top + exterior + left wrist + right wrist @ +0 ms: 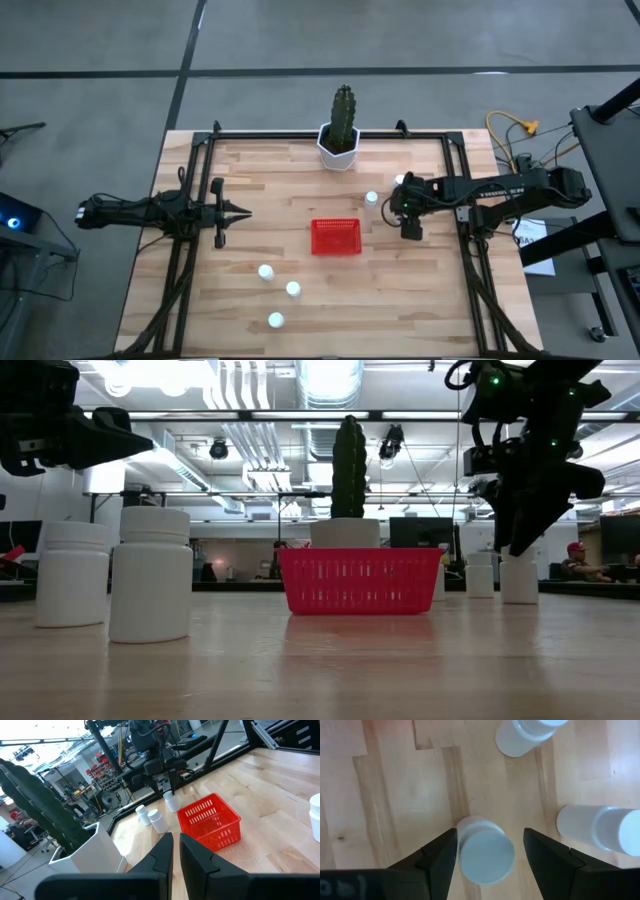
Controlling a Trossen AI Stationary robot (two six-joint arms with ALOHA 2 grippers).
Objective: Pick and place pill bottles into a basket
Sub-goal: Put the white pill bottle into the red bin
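Observation:
The red basket (pixel 336 237) stands mid-table. My right gripper (pixel 490 855) points steeply down just right of it, open, its fingers on either side of an upright white pill bottle (pixel 485 851) that stands on the table. Two more bottles (pixel 522 737) (pixel 600 830) stand close by, seen also in the high view (pixel 372 198) (pixel 400 181). Three bottles (pixel 266 271) (pixel 293 289) (pixel 275 320) stand near the front edge. My left gripper (pixel 243 210) waits shut and level at the table's left, holding nothing. My right gripper comes at the bottle from above, its fingers beside the bottle's round wall. One finger (pixel 442 857) lies close against the bottle's side, and I cannot tell whether it touches. A gap shows between the bottle and the other finger (pixel 545 860).
A white faceted pot (pixel 338 150) with a tall green cactus stands at the far edge, behind the basket. A black frame rail (pixel 330 134) runs along the table's far edge and sides. Bare wood lies between the basket and the near bottles.

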